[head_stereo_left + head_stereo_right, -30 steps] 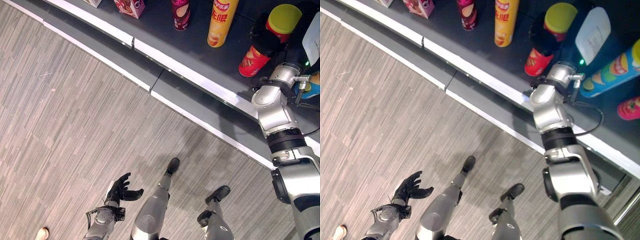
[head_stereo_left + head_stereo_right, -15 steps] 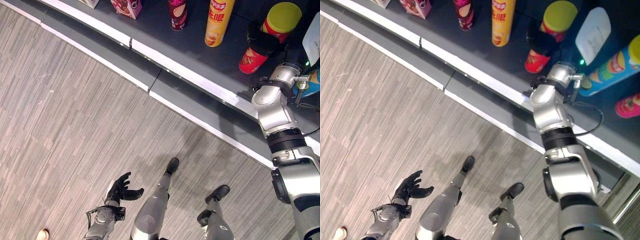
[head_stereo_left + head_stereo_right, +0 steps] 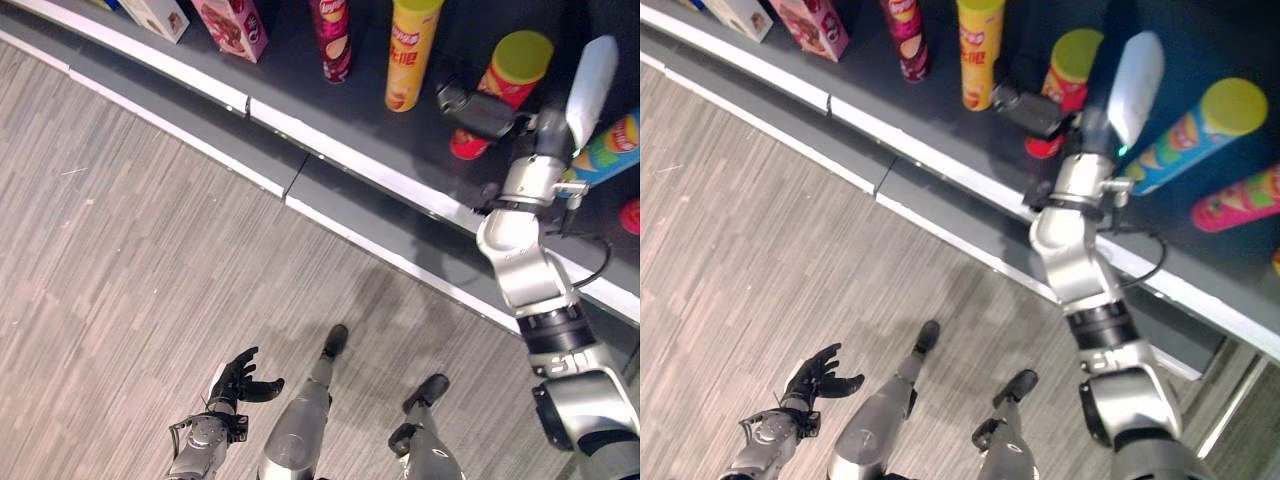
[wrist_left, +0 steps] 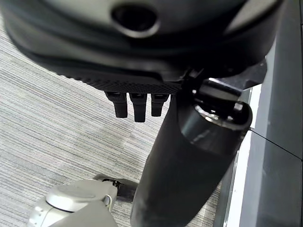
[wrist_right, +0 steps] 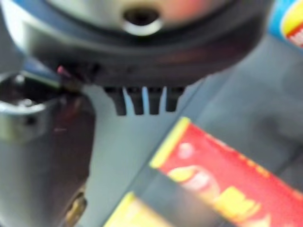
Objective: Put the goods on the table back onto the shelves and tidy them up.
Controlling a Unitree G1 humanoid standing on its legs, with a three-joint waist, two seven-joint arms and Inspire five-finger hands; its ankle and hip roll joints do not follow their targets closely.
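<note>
my right hand [image 3: 480, 110] over shelf [image 3: 330, 130], beside red can [image 3: 500, 90] standing there; grip state unreadable. left hand [image 3: 240, 378] low, relaxed open, empty. step: tidying. next: align can in row.

The dark bulk of the right hand [image 5: 142, 52] is seen very close, with a short row of straight fingertips [image 5: 142, 101] standing out from it and the thumb [image 5: 38, 156] shown as a thick grey-brown shape beside them. Past the fingertips, a red can [image 5: 222, 179] with a yellow rim is seen standing on the grey shelf [image 5: 236, 104]. A blue and yellow can [image 5: 289, 23] is glimpsed at the corner.
</note>
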